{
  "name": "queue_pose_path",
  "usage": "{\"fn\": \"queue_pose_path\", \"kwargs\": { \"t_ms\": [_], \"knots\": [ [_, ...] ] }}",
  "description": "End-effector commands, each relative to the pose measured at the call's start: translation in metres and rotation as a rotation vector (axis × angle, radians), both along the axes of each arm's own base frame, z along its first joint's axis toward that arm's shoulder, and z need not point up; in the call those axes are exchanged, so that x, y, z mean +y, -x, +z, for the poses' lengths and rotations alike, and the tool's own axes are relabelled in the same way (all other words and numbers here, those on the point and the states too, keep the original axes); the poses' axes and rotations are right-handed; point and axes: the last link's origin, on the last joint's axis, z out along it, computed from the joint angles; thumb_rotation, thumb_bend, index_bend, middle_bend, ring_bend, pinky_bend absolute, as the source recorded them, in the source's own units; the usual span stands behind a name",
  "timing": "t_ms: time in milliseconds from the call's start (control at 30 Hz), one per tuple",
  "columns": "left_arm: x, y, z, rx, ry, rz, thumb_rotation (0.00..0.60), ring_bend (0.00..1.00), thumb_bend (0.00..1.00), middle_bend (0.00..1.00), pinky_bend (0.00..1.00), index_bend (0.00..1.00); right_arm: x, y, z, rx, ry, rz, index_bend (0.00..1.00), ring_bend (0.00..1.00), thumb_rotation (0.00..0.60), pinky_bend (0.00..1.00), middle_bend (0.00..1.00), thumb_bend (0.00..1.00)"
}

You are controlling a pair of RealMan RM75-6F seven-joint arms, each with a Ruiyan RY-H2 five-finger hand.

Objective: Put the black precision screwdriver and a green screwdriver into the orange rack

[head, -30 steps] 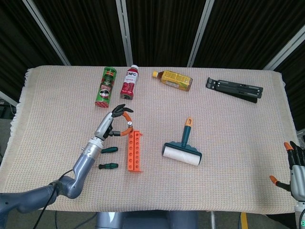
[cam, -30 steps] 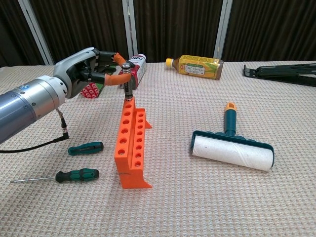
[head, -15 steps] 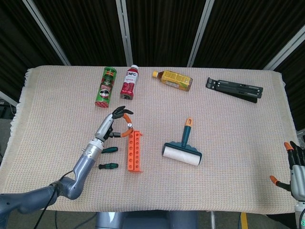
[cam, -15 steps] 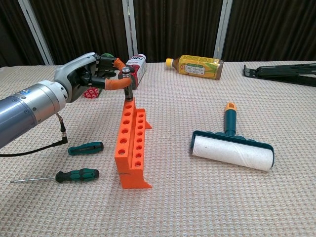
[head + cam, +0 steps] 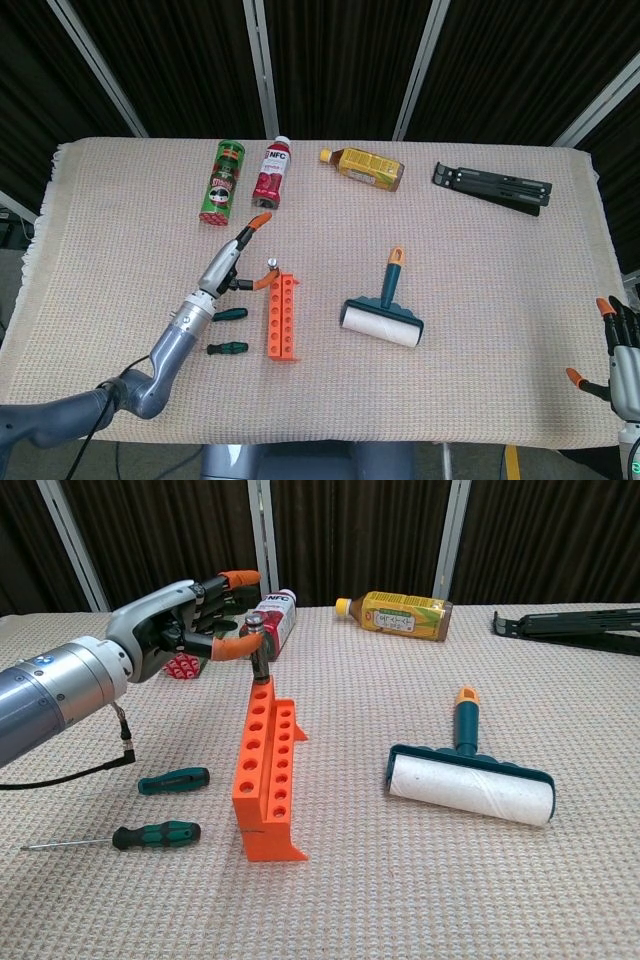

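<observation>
My left hand (image 5: 195,620) hovers at the far end of the orange plastic rack with two rows of holes (image 5: 266,770). The upper fingers are splayed upward; the thumb (image 5: 232,648) appears to touch the silver cap of the black precision screwdriver (image 5: 258,650), which stands upright in a far hole of the rack. Whether a finger presses it from behind, I cannot tell.

Risks, in my judgement: the precision screwdriver looks only partly seated, so drawing the thumb away sideways could tilt it or pull it out. The rack is light and narrow; a sideways nudge could tip it.

The two green-handled screwdrivers (image 5: 174,779) (image 5: 155,835) lie flat on the woven beige tablecloth (image 5: 420,900), left of the rack, untouched; one is yet to be racked.

Against the frames half a second and a second ago, the fingers have opened from a closed pinch on the cap to a raised spread. The screwdriver has stayed in place.

My right hand (image 5: 620,355) hovers at the table's near right edge, fingers apart, holding nothing.
</observation>
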Motion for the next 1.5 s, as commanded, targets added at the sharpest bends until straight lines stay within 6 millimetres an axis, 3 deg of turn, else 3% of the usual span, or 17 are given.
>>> {"fn": "queue_pose_path", "kwargs": {
  "t_ms": [33,133,200,367,433,533,667,767,1067,1267,1500],
  "knots": [
    [-0.002,0.001,0.003,0.018,-0.013,-0.017,0.6,0.0,0.38,0.0,0.0,0.0,0.0,0.0,0.0,-0.001,0.001,0.0,0.0,0.0,0.6,0.0,0.0,0.0],
    [-0.004,0.002,0.013,0.045,-0.059,-0.044,0.6,0.0,0.38,0.0,0.0,0.01,0.0,0.0,0.0,-0.004,0.002,0.0,0.0,0.0,0.6,0.0,0.0,0.0],
    [-0.007,0.004,0.022,0.064,-0.117,-0.064,0.6,0.0,0.4,0.01,0.0,0.09,0.001,0.001,0.001,-0.004,0.002,-0.001,0.0,0.0,0.6,0.0,0.0,0.0],
    [-0.023,0.02,0.052,0.197,-0.25,-0.095,0.6,0.0,0.55,0.11,0.0,0.46,0.001,0.001,0.001,-0.006,0.003,0.0,0.0,0.0,0.6,0.0,0.0,0.0],
    [-0.031,0.033,0.066,0.295,-0.287,-0.089,0.6,0.0,0.6,0.13,0.0,0.51,0.0,0.002,0.0,-0.007,-0.001,0.002,0.0,0.0,0.6,0.0,0.0,0.0],
    [-0.041,0.044,0.078,0.41,-0.296,-0.071,0.6,0.0,0.59,0.14,0.0,0.53,-0.001,0.002,-0.001,-0.011,-0.006,0.005,0.0,0.0,0.6,0.0,0.0,0.0],
    [-0.059,0.063,0.087,0.594,-0.25,-0.048,0.6,0.0,0.36,0.14,0.0,0.52,-0.004,0.001,-0.004,-0.014,-0.017,0.018,0.0,0.0,0.6,0.0,0.0,0.0],
    [-0.069,0.069,0.091,0.684,-0.216,-0.03,0.6,0.0,0.25,0.13,0.0,0.54,-0.006,0.0,-0.005,-0.015,-0.02,0.025,0.0,0.0,0.6,0.0,0.0,0.0],
    [-0.082,0.086,0.072,0.827,-0.091,0.031,0.6,0.0,0.15,0.1,0.0,0.49,-0.003,0.002,-0.005,-0.022,-0.017,0.027,0.0,0.0,0.6,0.0,0.0,0.0],
    [-0.08,0.084,0.051,0.815,-0.059,0.066,0.6,0.0,0.14,0.07,0.0,0.43,-0.001,0.003,-0.005,-0.024,-0.017,0.027,0.0,0.0,0.6,0.0,0.0,0.0],
    [-0.074,0.073,0.027,0.816,-0.048,0.05,0.6,0.0,0.31,0.05,0.0,0.46,0.0,0.004,-0.004,-0.027,-0.013,0.026,0.0,0.0,0.6,0.0,0.0,0.0]
  ]
}}
